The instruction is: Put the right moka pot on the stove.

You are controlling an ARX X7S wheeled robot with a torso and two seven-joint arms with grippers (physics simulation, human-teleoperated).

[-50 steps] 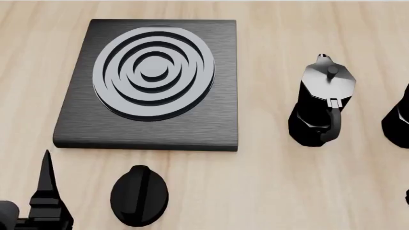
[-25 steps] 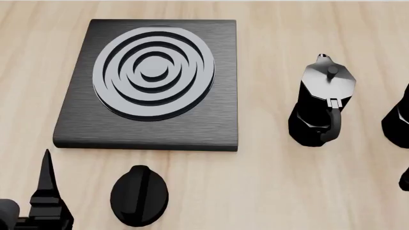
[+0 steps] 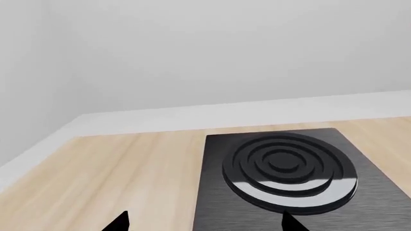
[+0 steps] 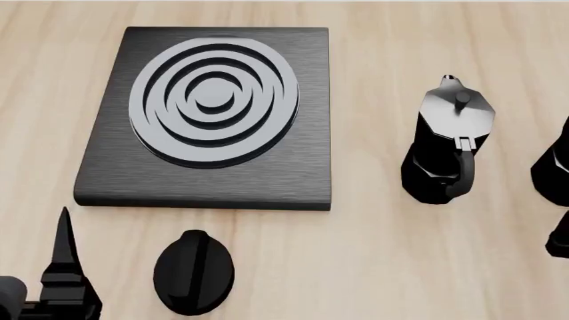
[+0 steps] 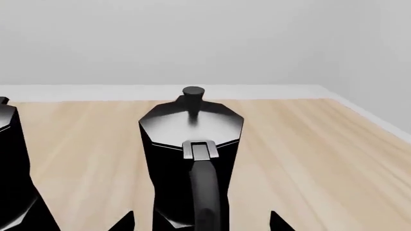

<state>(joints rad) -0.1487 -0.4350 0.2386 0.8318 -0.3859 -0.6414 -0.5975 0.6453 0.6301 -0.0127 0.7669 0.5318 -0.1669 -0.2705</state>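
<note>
The right moka pot [image 5: 191, 144] is black and faceted, with a grey lid and a small knob. Its handle faces the right wrist camera. My right gripper [image 5: 200, 222] is open, one fingertip showing on each side of the pot's lower body. In the head view this pot [image 4: 556, 163] is cut off by the right edge, and a dark part of my right gripper [image 4: 560, 237] sits just in front of it. The stove [image 4: 209, 120] is a black slab with grey rings at the left. My left gripper [image 3: 205, 224] is open in front of the stove's [image 3: 282, 168] near left corner and holds nothing.
The other moka pot [image 4: 449, 143] stands between the stove and the right pot, and also shows at the edge of the right wrist view [image 5: 13, 168]. A round black knob [image 4: 194, 272] lies in front of the stove, beside my left finger [image 4: 64, 257]. The wooden table's [image 5: 359, 159] right edge is near.
My right gripper has crept forward along the head view's right edge toward the right moka pot. The left arm, both pots and the stove have not moved.
</note>
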